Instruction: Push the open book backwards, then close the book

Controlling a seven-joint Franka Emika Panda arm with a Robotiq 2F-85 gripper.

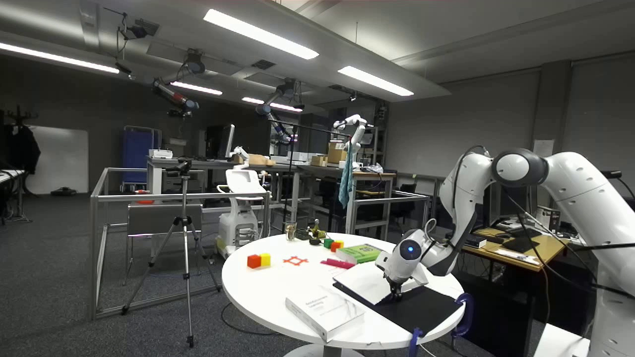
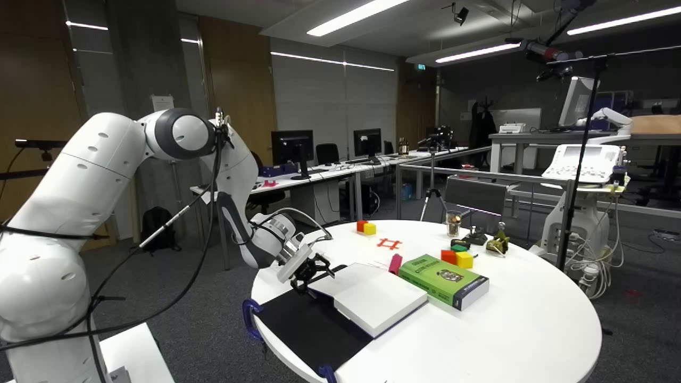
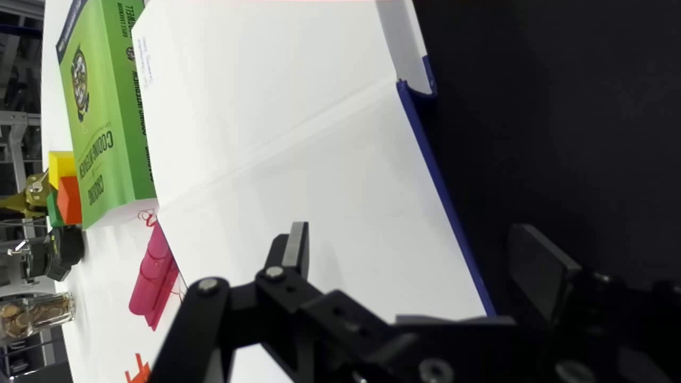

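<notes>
While checking the book (image 3: 276, 117), am finding it open, partly on the black mat (image 2: 314, 330). Am seeing the gripper (image 3: 417, 252) empty, with fingers parted astride the book's near edge. Am fearing swivel from off-centre pushing, or jamming against the green book (image 2: 444, 277) close behind. Am noting more open table (image 2: 521, 330) sideways.

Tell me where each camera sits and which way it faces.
Wrist view: just behind the gripper, looking past it at the open book.
In an exterior view: beside the table, facing a hanging cloth beyond it; arm at picture right.
In an exterior view: beside the table, facing monitors beyond it; arm at picture left.
Shared by both exterior views: table, arm, gripper, open book.
</notes>
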